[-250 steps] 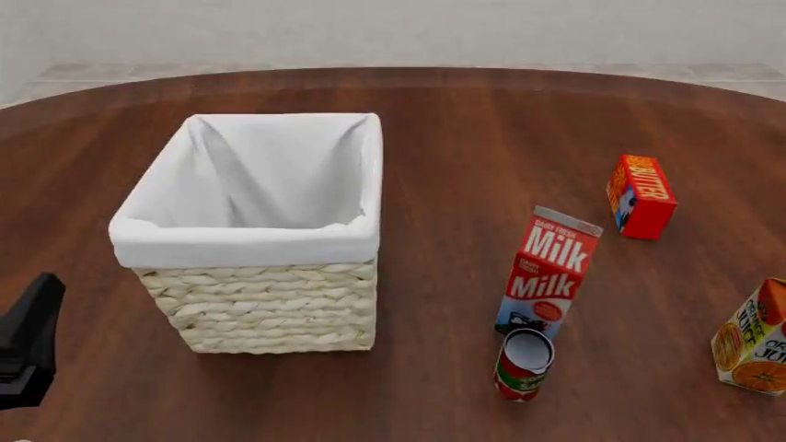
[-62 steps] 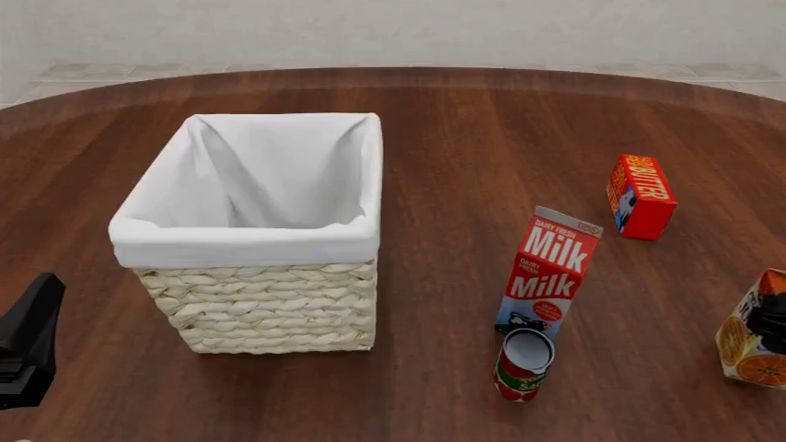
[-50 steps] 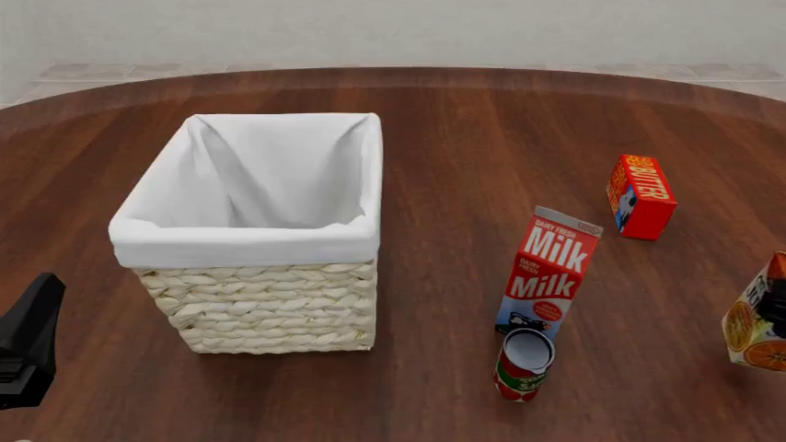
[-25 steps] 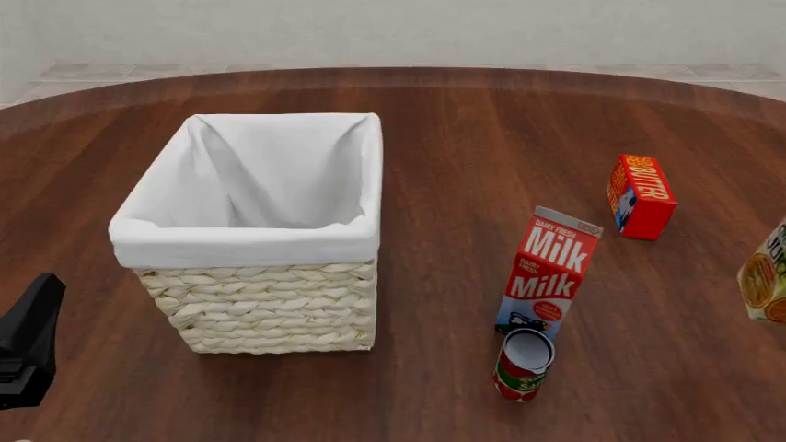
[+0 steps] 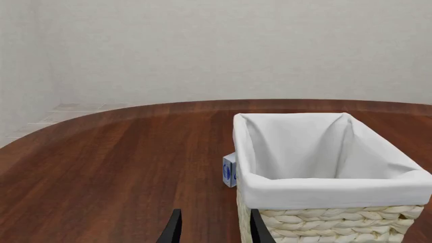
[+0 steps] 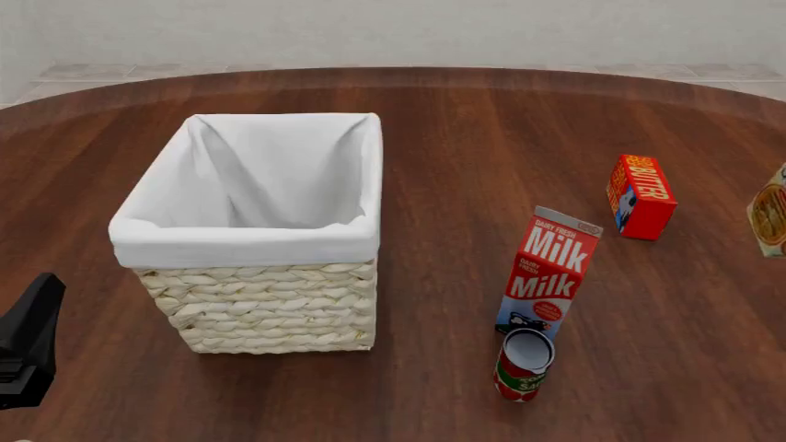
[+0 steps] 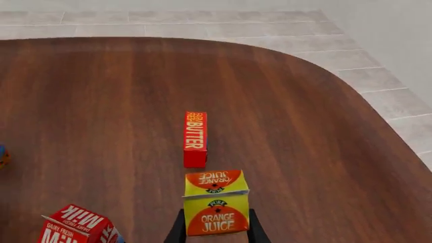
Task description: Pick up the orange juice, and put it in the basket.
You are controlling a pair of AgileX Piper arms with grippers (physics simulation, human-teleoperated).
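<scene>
Two dark fingers of the right tool [image 7: 216, 234] pinch the orange juice [image 7: 216, 203] between them, a small gable-top carton with glossy yellow-green card faces, round orange-fruit prints and bold "ORANGE JUICE" lettering. From the front, only a sliver of this carton [image 6: 771, 213] shows at the frame's edge, well to the right of the basket [image 6: 264, 238] and beyond the butter box [image 6: 640, 196]. The basket is a large square tub of cream woven wicker, its thick plaited strands running in rows, with a smooth white cloth lining folded down over the rim. To the basket's right stands a tall red-and-white milk carton [image 6: 548, 271], leaning slightly, and just in front of that lies a small red can [image 6: 524, 364] with a pale round end facing up. Dark, polished wood grain covers the rounded tabletop [image 6: 491, 138]. Near the basket's front-left corner the left tool [image 5: 212, 230] holds nothing, its two slim black fingers spread apart. Behind the basket in the left wrist view peeks a small blue-and-white box [image 5: 229, 171], touching or just beside the wicker.
</scene>
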